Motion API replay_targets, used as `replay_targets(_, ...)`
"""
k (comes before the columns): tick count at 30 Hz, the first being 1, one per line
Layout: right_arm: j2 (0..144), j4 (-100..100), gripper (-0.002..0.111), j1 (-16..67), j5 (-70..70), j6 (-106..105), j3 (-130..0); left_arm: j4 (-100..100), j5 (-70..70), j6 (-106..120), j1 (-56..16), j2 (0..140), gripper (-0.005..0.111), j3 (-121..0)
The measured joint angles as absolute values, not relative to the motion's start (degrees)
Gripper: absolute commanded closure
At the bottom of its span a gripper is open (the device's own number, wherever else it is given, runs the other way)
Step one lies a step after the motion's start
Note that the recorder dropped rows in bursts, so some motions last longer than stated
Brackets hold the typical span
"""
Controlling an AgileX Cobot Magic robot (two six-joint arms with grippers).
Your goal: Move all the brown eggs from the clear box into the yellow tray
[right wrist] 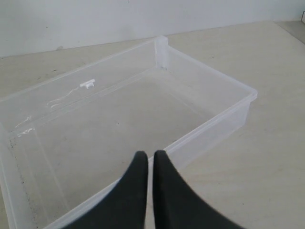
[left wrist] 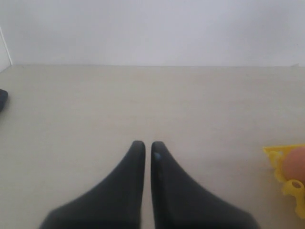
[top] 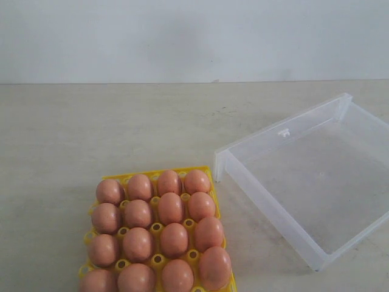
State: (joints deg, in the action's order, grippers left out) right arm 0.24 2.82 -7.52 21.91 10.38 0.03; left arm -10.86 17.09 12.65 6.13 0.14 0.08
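Several brown eggs (top: 171, 208) fill the cups of the yellow tray (top: 155, 177) at the lower left of the exterior view. The clear box (top: 267, 193) lies to the tray's right, tilted, with no egg in it. Neither gripper shows in the exterior view. My left gripper (left wrist: 148, 145) is shut on nothing above bare table; a corner of the yellow tray (left wrist: 276, 155) with one brown egg (left wrist: 296, 163) shows at the edge of its view. My right gripper (right wrist: 150, 156) is shut on nothing, just outside one wall of the clear box (right wrist: 205, 131).
A pale table (top: 91, 128) runs back to a white wall (top: 194, 36). A small tab (right wrist: 87, 83) sticks out from the box's far wall. A dark object (left wrist: 2, 99) shows at the edge of the left wrist view.
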Motion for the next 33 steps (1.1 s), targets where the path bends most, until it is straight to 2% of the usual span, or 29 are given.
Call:
replay_targets(7,0.2,2.8,0.109,-7.6,21.9,10.4,0.0,-9.3,24.1,21.3,6.7,0.1,0.103,0.1)
replay_targets(18,0.2,2.8,0.109,-7.6,21.9,10.4,0.0,-9.1,25.2,23.2,6.7,0.1,0.103,0.1)
replay_targets(25,0.2,2.8,0.109,-7.6,21.9,10.3,0.0,-23.2,22.9,23.1,6.7,0.1,0.103,0.1)
replay_targets(33,0.2,2.8,0.109,-7.6,21.9,10.3,0.0,-25.5,23.3,23.1,6.7,0.1,0.103,0.1)
